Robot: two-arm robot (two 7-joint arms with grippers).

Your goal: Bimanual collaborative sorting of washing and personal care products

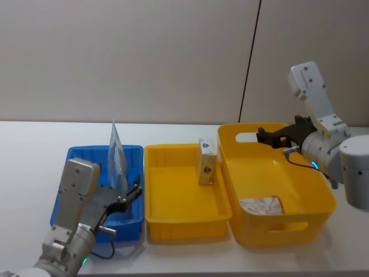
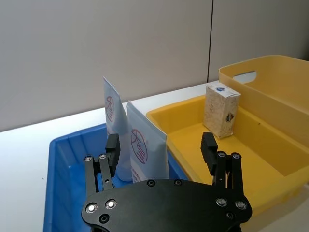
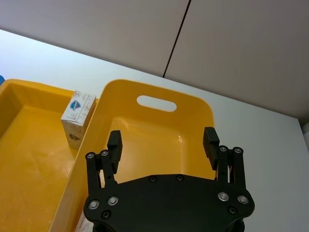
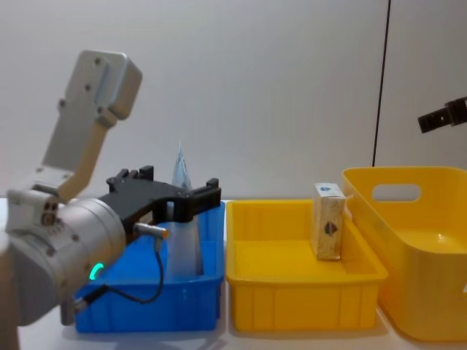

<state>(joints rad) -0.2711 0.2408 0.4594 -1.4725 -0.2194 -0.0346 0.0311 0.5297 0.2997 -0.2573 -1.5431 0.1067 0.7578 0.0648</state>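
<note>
The left gripper (image 1: 132, 193) sits over the near right part of the blue bin (image 1: 98, 149) with its jaws spread and nothing between them. It faces the two squeeze tubes standing there on their caps, a far tube (image 2: 112, 108) and a near tube (image 2: 145, 145) just beside it. These look light and soft-walled with a slick skin. A hold across the flat faces, a little below the crimped top edge, would probably be the safest, and a hard squeeze would likely buckle them or tip the neighbour. One tan-and-white carton (image 1: 207, 163) stands upright in the far right corner of the middle yellow bin (image 1: 173, 148), against its right wall. It appears light and stiff but crushable, so it is best pinched across its two broad faces near mid-height. One white-and-pale-blue pack (image 1: 260, 205) lies flat on the near floor of the large yellow basket (image 1: 248, 231) at the right. It seems thin and limp, so it would be awkward to pick up except by an edge. The right gripper (image 1: 263, 136) hovers over that basket's far rim, released and empty. The count is two tubes, one carton, one pack and three containers on the white table (image 1: 34, 144).
</note>
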